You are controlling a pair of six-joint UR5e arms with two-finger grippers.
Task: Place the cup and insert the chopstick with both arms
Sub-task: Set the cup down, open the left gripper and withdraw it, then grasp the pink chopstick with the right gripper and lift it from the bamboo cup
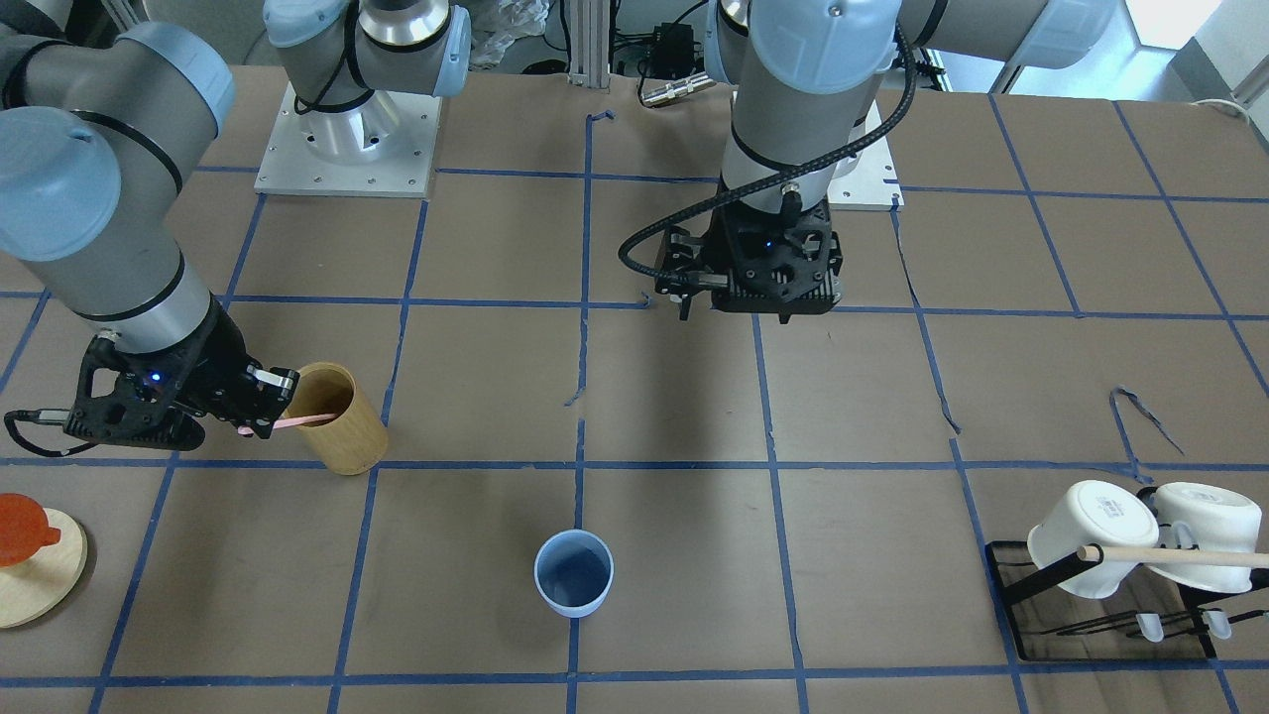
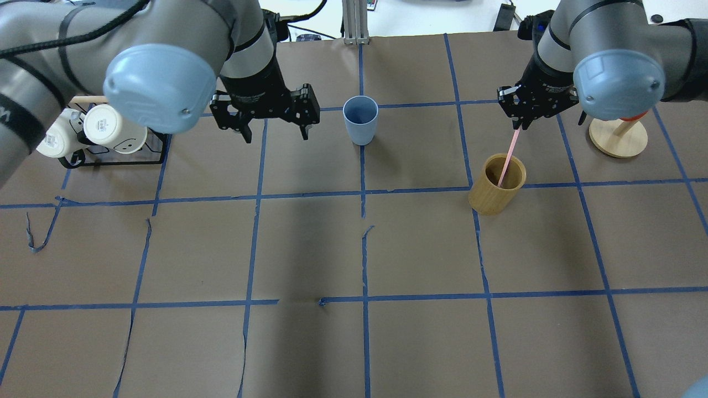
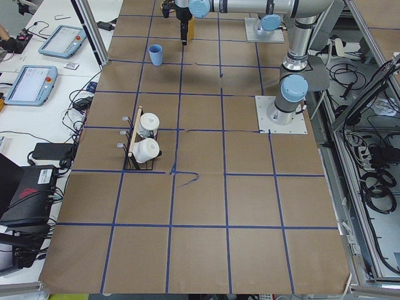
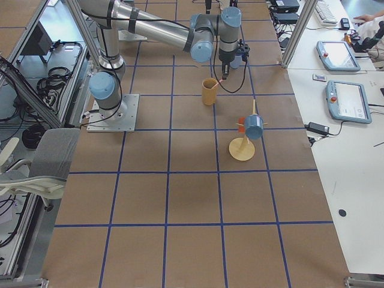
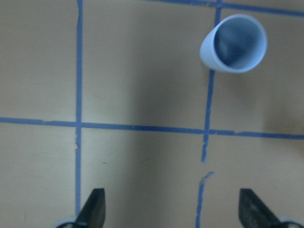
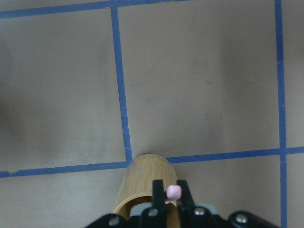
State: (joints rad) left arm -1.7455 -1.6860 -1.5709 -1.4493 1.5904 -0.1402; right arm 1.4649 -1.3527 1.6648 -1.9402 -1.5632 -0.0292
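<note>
The pink chopstick [image 2: 509, 156] stands slanted. Its lower end is inside the bamboo holder [image 2: 496, 193] and its upper end is pinched between the fingers of the right gripper [image 2: 519, 126]. In the right wrist view the jaws are narrow, pressed onto the pink tip, with the holder's rim directly below them. In the overhead view the gripper hangs above the holder at about its 1 o'clock.

The holder stands upright on the paper-covered table [image 2: 354, 249], beside a crossing of blue tape lines. The blue cup [image 2: 360, 119] stands upright and mouth up on a tape line, at about 10 o'clock from the holder and well apart from it. Nothing is inside it.

The left gripper [image 2: 275, 134] hovers over the table at the cup's 9 o'clock, near it but not touching. Its jaws are spread wide and hold nothing. In the left wrist view the cup lies at about 1 o'clock, beyond the two fingertips.

Farther out, a black wire rack [image 2: 157, 157] holding two white mugs [image 2: 108, 126] sits at 9 o'clock from the left gripper. A wooden stand [image 2: 618, 138] with an orange item on it sits at 2 o'clock from the holder, partly hidden by the right arm.
</note>
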